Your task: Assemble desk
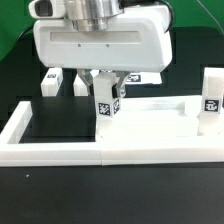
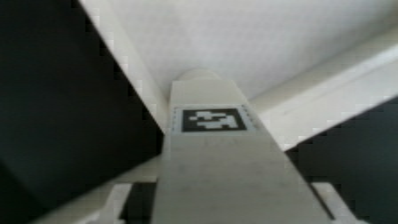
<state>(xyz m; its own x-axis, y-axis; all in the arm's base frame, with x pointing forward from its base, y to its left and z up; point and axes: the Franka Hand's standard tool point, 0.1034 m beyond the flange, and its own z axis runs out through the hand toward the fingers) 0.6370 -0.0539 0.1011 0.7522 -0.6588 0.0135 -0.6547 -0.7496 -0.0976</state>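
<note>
My gripper (image 1: 106,98) is shut on a short white square leg (image 1: 105,107) with a black-and-white tag and holds it upright. The leg's lower end is at the corner of the white tray-like desk top (image 1: 160,117) on the exterior view's left. Whether the leg touches the top I cannot tell. In the wrist view the held leg (image 2: 217,140) fills the middle, with a finger (image 2: 135,200) on each side of it and the gripper (image 2: 228,196) closed around it. The desk top (image 2: 285,40) lies behind the leg's tip.
A long low white border wall (image 1: 60,150) runs along the front and up the exterior view's left. Another tagged leg (image 1: 210,100) stands at the right. Two more legs (image 1: 51,80) lie flat at the back left. The marker board (image 1: 150,74) lies behind the gripper.
</note>
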